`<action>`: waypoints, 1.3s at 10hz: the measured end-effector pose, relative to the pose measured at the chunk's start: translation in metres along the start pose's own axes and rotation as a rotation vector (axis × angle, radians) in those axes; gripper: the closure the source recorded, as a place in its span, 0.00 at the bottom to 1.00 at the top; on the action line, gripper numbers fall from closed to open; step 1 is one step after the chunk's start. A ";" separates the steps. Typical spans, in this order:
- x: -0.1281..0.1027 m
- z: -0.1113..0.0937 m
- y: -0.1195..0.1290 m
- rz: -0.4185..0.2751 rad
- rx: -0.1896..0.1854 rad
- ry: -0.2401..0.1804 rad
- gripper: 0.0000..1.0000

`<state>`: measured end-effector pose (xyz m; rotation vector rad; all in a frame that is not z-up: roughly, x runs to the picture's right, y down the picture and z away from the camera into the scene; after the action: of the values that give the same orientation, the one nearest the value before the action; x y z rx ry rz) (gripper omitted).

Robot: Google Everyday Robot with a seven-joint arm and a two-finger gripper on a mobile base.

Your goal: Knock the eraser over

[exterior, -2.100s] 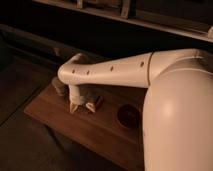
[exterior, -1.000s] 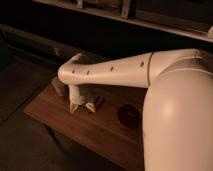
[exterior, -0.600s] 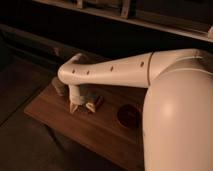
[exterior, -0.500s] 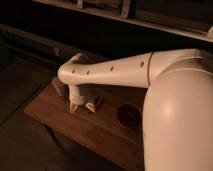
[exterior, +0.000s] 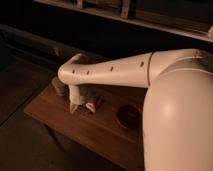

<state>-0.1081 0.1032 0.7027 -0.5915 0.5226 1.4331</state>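
Nothing seems moved since 1 s ago: the arm [exterior: 110,70] reaches out well above the desk [exterior: 60,112], its jaws in view just beside the eraser [exterior: 94,104], which is between them and the dark red dish [exterior: 129,115]; if the jaws are wide or narrow, I cannot tell
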 end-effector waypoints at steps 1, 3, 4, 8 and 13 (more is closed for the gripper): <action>0.000 0.000 0.000 0.000 0.000 0.000 0.35; 0.000 0.000 0.000 0.000 0.000 0.000 0.35; 0.000 0.000 0.000 0.000 0.000 0.000 0.35; 0.000 0.000 0.000 0.000 0.000 0.000 0.35; -0.020 -0.009 -0.001 0.041 -0.021 -0.050 0.35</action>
<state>-0.1081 0.0819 0.7088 -0.5626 0.4833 1.4902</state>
